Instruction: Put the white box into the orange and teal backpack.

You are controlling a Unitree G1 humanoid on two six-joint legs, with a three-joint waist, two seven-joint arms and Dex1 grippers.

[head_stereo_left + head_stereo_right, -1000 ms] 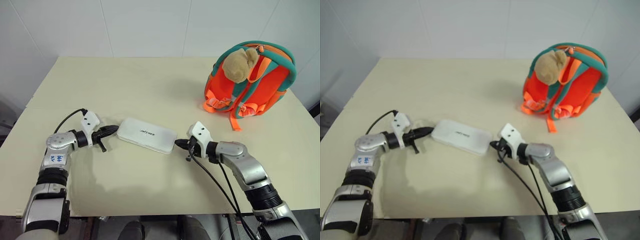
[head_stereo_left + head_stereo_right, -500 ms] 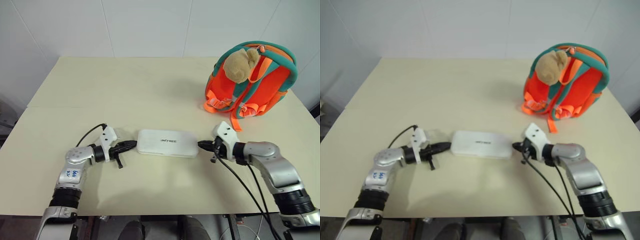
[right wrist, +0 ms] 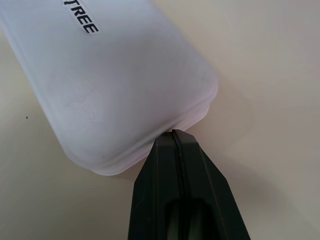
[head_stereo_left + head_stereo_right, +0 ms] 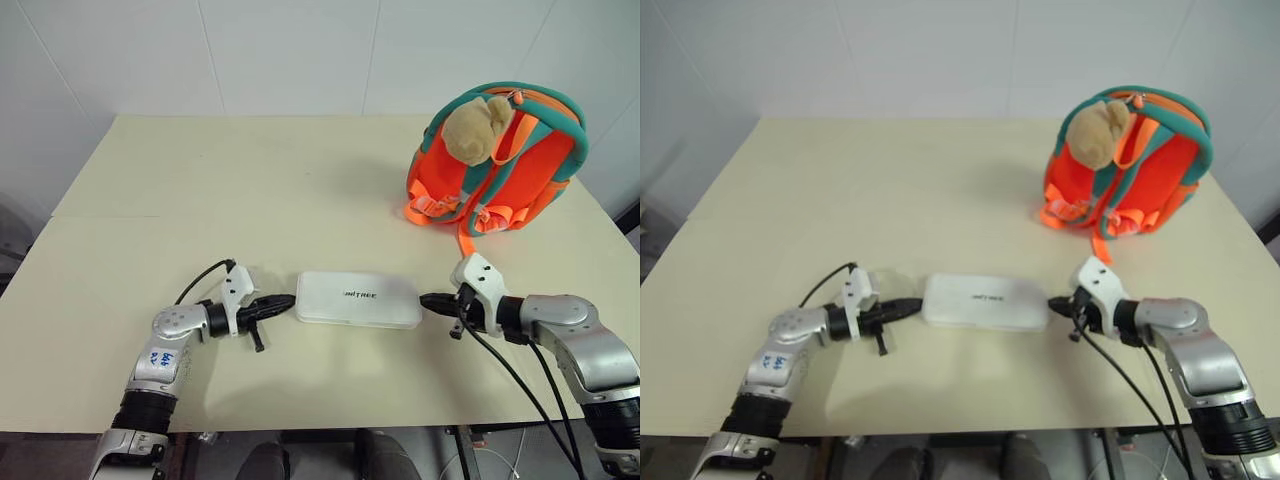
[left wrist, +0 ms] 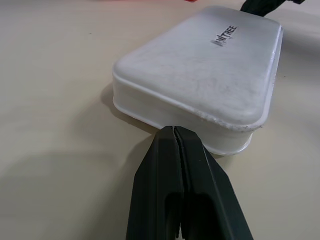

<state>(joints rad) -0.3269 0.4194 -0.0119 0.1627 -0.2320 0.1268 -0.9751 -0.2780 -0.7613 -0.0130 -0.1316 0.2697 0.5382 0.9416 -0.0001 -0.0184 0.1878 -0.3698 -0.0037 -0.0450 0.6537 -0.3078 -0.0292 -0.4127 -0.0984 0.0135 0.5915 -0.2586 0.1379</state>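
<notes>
**Slim box pinched end to end, backpack well apart**

One cream rectangular surface (image 4: 300,190) carries everything. One small orange and teal fabric backpack (image 4: 500,165) stands upright at its far right, well apart from one flat white hard-shelled box (image 4: 358,299) lying near the front. The box looks light, stiff and slippery; its short ends suit a squeeze. Two end effectors, left (image 4: 286,301) and right (image 4: 428,300), fully closed, press those ends, gripping nothing.
</notes>
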